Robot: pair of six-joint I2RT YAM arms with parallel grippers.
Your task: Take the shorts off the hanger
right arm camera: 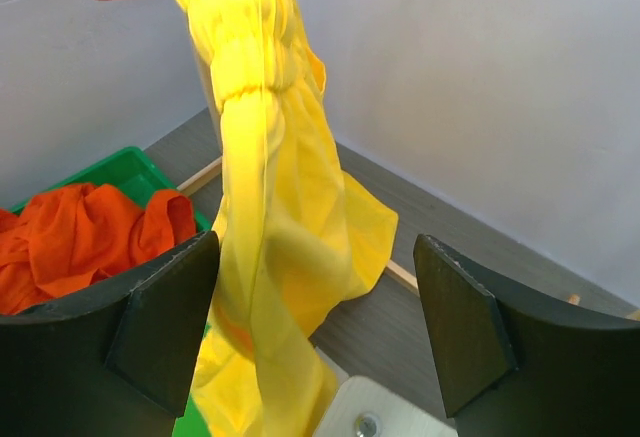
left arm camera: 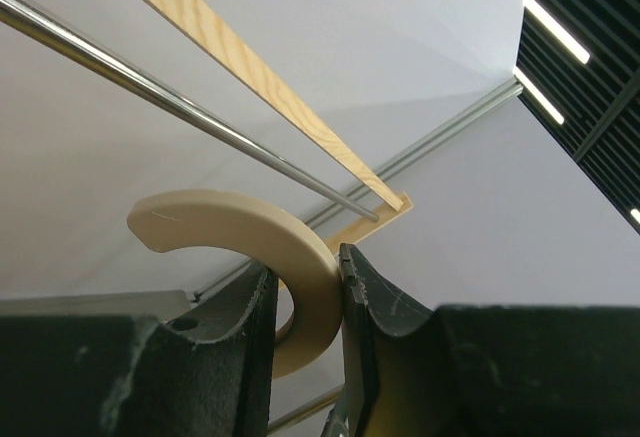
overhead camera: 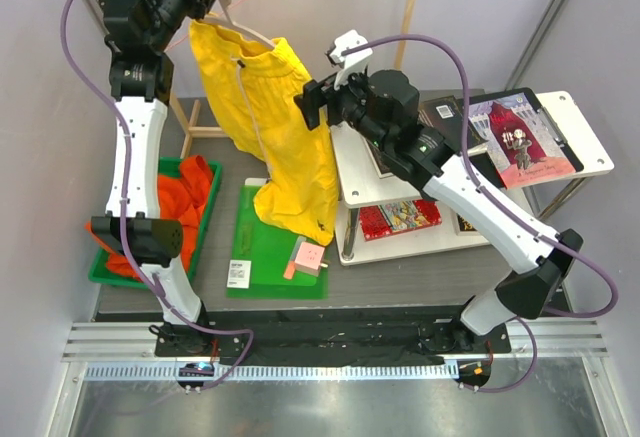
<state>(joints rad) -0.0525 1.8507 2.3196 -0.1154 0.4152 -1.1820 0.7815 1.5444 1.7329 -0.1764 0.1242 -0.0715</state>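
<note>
Metal rail (left arm camera: 200,122) overhead; wrist view alone shows left fingers (left arm camera: 390,297) pinching hanger (left arm camera: 250,237).

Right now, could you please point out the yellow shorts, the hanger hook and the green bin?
yellow shorts (overhead camera: 268,117): top external view, middle of the hanging cloth.
hanger hook (left arm camera: 262,229): left wrist view, upper part of its curve.
green bin (right arm camera: 140,165): right wrist view, bare corner wall.

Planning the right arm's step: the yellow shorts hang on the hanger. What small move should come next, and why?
Probably ease the right gripper forward and close it on the yellow shorts. Its jaws are open, with the cloth hanging just ahead and not gripped. The left gripper is shut on the hanger hook, holding it up.
</note>
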